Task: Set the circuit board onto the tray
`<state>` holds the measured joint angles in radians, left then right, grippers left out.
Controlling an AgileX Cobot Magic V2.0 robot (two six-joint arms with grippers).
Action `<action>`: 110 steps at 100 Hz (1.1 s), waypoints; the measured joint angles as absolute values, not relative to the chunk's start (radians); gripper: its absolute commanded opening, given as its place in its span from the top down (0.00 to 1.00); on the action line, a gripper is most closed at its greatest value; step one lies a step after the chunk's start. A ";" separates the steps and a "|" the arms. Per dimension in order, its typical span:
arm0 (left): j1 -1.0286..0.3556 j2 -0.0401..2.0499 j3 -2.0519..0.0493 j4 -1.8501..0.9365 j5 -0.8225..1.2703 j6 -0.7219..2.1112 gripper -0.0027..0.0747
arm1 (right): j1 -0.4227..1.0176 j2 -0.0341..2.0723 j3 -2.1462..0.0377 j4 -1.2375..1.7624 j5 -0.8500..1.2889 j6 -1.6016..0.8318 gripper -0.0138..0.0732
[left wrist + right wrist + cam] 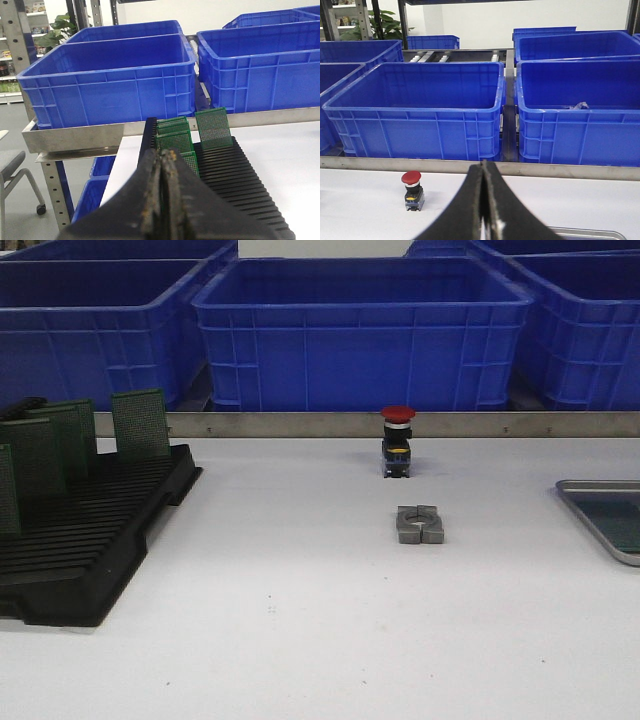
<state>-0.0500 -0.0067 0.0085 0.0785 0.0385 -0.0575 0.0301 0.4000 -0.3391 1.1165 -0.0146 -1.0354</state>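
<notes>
The green perforated circuit boards (140, 423) stood upright in the slots of the black ribbed plastic rack (95, 540) at the left of the white tabletop (300, 640). The grey metal tray (610, 515) lay at the right edge, well apart from the rack; a greenish surface showed inside it, but whether that was a board could not be told. The left claw (162, 200) was closed on nothing, held back on the near side of the rack. The right claw (484, 205) was likewise closed and empty, held high and well away from the tray.

In the inspector's judgement, any board lifted from the rack should be gripped by its top edge and drawn straight up along the slot, since tilting could jam it against neighbouring ribs.

The tabletop was flat and clean. A red-capped push-button switch (397, 440) and a grey metal clamp block (419, 524) stood between rack and tray. Blue plastic crates (360, 330) lined the rear behind a metal rail (300, 424).
</notes>
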 measured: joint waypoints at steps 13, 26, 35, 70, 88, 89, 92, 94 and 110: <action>-0.050 -0.007 0.008 0.079 0.038 -0.057 0.99 | 0.030 0.400 -0.339 1.116 -0.015 -1.035 0.92; -0.050 -0.007 0.008 0.078 0.038 -0.057 0.99 | 0.030 0.400 -0.339 1.116 -0.015 -1.035 0.92; -0.050 -0.007 0.008 0.078 0.038 -0.057 0.99 | 0.030 0.400 -0.339 1.116 -0.015 -1.035 0.92; -0.050 -0.007 0.008 0.076 0.037 -0.059 0.99 | 0.030 0.400 -0.339 1.111 -0.018 -1.032 0.92; -0.050 -0.007 0.008 0.076 0.037 -0.059 0.99 | 0.030 0.400 -0.339 0.890 -0.013 -0.829 0.92; -0.050 -0.007 0.008 0.076 0.037 -0.059 0.99 | 0.030 0.400 -0.339 0.876 -0.012 -0.801 0.92; -0.050 -0.007 0.008 0.076 0.037 -0.059 0.99 | 0.030 0.400 -0.339 0.813 -0.009 -0.740 0.92; -0.050 -0.007 0.008 0.076 0.037 -0.059 0.99 | 0.030 0.400 -0.339 0.762 0.000 -0.691 0.92; -0.050 -0.007 0.008 0.076 0.037 -0.059 0.99 | 0.030 0.400 -0.335 0.327 0.000 -0.279 0.92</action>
<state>-0.0500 -0.0067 0.0085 0.0763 0.0369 -0.0590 0.0301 0.4000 -0.3353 0.3271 0.0000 -0.2792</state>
